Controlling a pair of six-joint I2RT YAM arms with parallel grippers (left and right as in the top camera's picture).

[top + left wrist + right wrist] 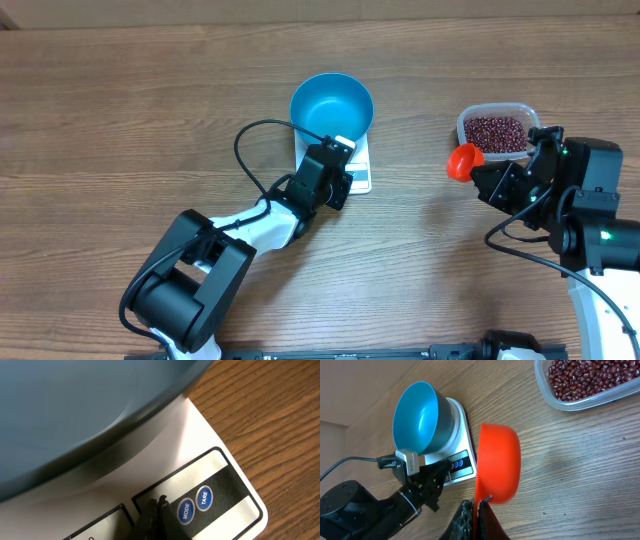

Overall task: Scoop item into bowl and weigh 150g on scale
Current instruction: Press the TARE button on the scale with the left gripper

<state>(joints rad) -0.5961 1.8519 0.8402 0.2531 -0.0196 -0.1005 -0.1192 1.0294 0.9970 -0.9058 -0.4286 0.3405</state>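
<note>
Upper centre of the overhead view: your smooth, round blue bowl (331,105) sits on the flat white scale (361,172). Your left gripper (158,506), fingers pressed together, points at the scale's glossy panel just beside the round MODE button (185,510). Your right gripper (479,510) is clamped on a rounded orange scoop (498,462). The grainy maroon beans (496,131) fill the clear plastic tub (463,124) at upper right.
</note>
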